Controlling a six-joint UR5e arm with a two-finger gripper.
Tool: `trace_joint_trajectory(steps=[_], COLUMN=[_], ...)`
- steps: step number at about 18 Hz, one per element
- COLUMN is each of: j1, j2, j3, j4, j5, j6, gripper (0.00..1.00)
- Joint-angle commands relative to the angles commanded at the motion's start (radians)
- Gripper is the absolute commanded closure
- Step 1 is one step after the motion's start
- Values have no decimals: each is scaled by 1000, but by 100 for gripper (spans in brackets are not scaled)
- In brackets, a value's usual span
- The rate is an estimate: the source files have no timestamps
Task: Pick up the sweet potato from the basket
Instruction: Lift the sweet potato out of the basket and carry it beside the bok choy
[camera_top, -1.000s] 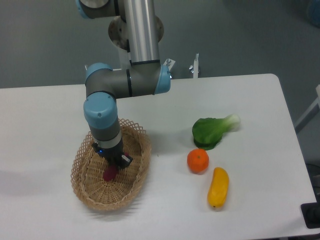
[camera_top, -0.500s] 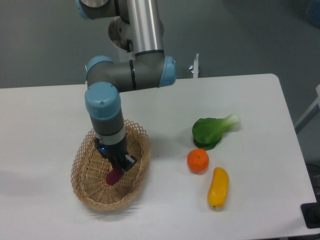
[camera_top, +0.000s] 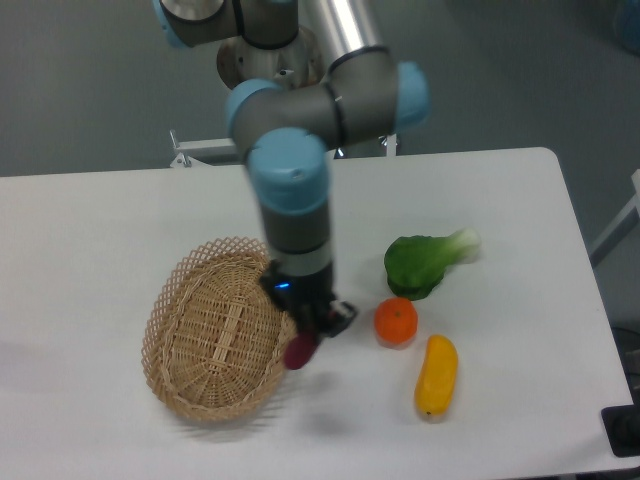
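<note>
Hand (camera_top: 308, 335) clamped on the sweet potato (camera_top: 298, 351), dangling just below it, lifted clear over the basket's right rim, probably so nothing snags the weave. Basket (camera_top: 180, 370) sits just left of the hand on the bench (camera_top: 90, 230), nothing left inside. Orange (camera_top: 396, 322) just right, yellow veg (camera_top: 436, 375) beyond, greens (camera_top: 425, 263) farther back.

This looked like a robotics lab or test cell rather than a home or kitchen. A grey-and-blue industrial arm (camera_top: 300, 190) was mounted at the back of a plain white table (camera_top: 100, 230), above a bare grey-green floor. The food on the table read as props laid out for trials: a wicker basket (camera_top: 215, 330), an orange (camera_top: 396, 322), a leafy green vegetable (camera_top: 425, 262) and a yellow vegetable (camera_top: 436, 375)
</note>
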Motion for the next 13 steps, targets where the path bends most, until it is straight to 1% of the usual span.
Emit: trace_joint_trajectory(steps=[2, 6, 8, 10, 13], j1=[77, 181, 220, 243, 261], j2=[2, 12, 28, 31, 31], j3=[5, 9, 9, 9, 8], j4=[-32, -74, -86, -86, -84], j5=[-31, -34, -32, -28, -28], j6=[98, 265, 330, 387, 415], gripper=[87, 87, 87, 87, 87])
